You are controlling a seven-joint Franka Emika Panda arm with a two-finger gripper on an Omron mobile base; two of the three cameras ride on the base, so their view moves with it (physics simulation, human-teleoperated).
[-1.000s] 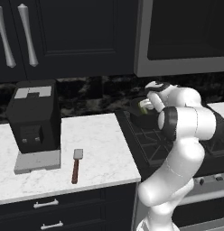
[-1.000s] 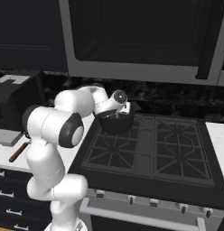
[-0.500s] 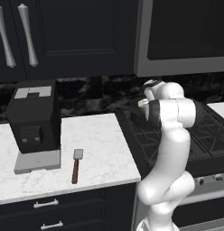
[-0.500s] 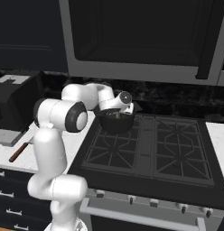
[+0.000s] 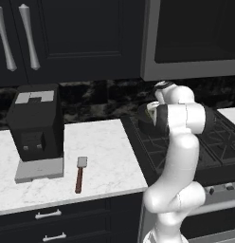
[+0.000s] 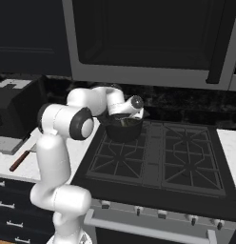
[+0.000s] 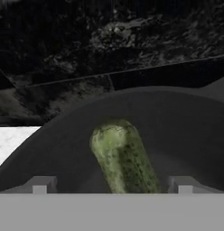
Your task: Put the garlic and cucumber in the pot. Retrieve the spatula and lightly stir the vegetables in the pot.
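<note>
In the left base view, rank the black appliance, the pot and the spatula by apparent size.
1. Black appliance, clearly largest.
2. Pot, unsure: the arm hides much of it.
3. Spatula, slim, though about as long as the pot's visible part.

The left base view looks forward and down from behind the arm's left, over the worktop (image 5: 105, 156) and the stove's (image 5: 152, 152) left edge. The right base view looks across the stove from the other side; both share the pot (image 6: 123, 128). The hand view sits very close above the pot's rim, probably angled toward the backsplash (image 7: 109, 36).
</note>
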